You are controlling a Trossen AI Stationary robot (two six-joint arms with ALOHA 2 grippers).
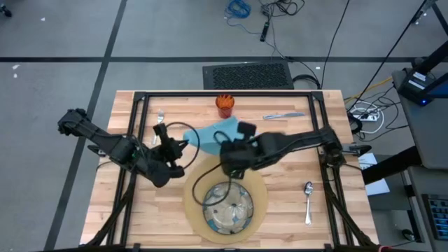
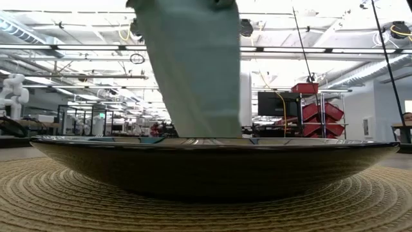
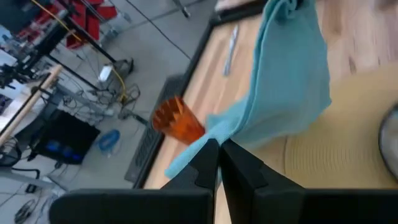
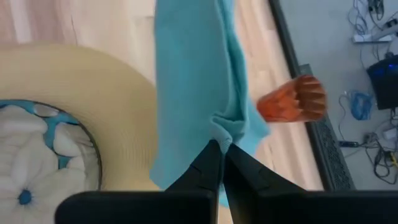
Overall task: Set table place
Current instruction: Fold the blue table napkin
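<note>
A teal cloth napkin (image 1: 213, 131) hangs above the table (image 1: 126, 210), between my two grippers and just beyond the round tan mat (image 1: 262, 199). My left gripper (image 3: 219, 155) is shut on one end of it and my right gripper (image 4: 221, 152) on the other. A blue-green patterned dish (image 1: 227, 210) lies on the mat. An orange cup (image 1: 225, 105) stands near the table's far edge. In the low view the napkin (image 2: 193, 71) hangs behind the dish (image 2: 212, 161), which hides its lower end. My left gripper pinches a corner of the napkin (image 3: 208, 134) between its two shut fingers, coming from the table's left and slanting down. From there the cloth runs off toward the other gripper and sags slackly. My right gripper pinches a bunched fold of the napkin's edge (image 4: 225, 129) between its shut fingers, slanting down from the right. The cloth hangs below and spreads away from the fingers.
A knife (image 1: 283, 115) lies at the far right of the table and a fork (image 1: 160, 119) at the far left. A spoon (image 1: 308, 199) lies to the right of the mat. The black frame's bars (image 1: 231, 93) run along the table's edges.
</note>
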